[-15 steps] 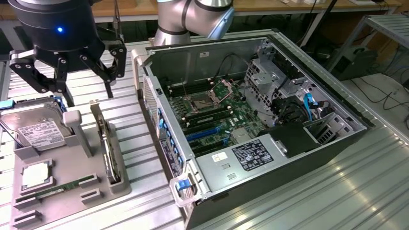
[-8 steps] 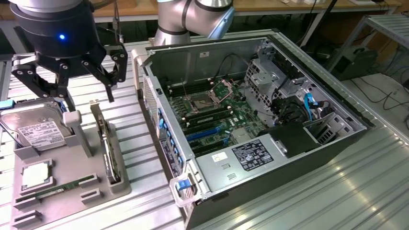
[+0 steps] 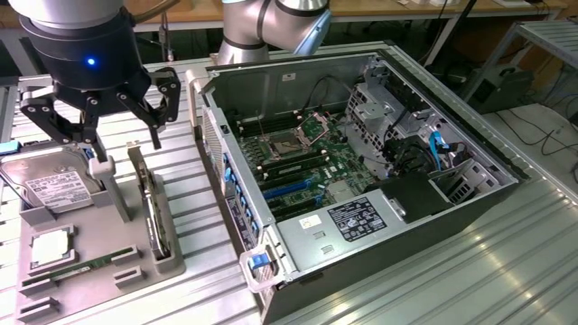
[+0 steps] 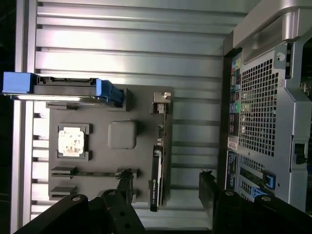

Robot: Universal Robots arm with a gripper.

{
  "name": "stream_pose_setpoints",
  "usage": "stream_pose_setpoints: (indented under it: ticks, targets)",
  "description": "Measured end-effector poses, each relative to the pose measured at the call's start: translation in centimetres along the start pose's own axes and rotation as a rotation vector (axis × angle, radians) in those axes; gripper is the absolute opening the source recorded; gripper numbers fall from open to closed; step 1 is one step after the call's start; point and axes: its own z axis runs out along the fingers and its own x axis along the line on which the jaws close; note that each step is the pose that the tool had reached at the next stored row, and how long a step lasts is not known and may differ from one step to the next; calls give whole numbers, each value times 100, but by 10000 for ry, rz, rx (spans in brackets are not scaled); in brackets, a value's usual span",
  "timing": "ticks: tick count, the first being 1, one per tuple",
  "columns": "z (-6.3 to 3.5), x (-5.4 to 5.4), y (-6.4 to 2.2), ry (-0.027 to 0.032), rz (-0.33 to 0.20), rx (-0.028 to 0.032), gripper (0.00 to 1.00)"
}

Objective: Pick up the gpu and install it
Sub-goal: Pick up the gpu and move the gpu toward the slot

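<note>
The gpu (image 3: 150,203) stands on its edge in a slot of the grey holder tray (image 3: 108,237), at the exterior view's left. In the wrist view the gpu (image 4: 158,163) is a thin dark card seen edge-on, with its silver bracket at one end. My gripper (image 3: 126,141) hangs open above the card's far end and touches nothing. In the wrist view the gripper (image 4: 165,187) has one fingertip on each side of the card's line, with a wide gap between them.
The open computer case (image 3: 380,88) lies to the exterior view's right of the tray, motherboard (image 3: 302,162) exposed. The tray also holds a silver hard drive (image 3: 53,183), a processor chip (image 3: 50,247) and a green memory stick (image 3: 80,269). All rest on a ribbed metal table (image 3: 488,271).
</note>
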Motion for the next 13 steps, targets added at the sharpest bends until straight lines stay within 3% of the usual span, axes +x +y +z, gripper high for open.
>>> stream_pose_setpoints:
  ticks: [6,11,13]
  targets:
    - [49,4,-3,82,35,-3,66]
    - [119,6,-6,209,49,-9,66]
    - [136,6,-12,313,53,-12,66]
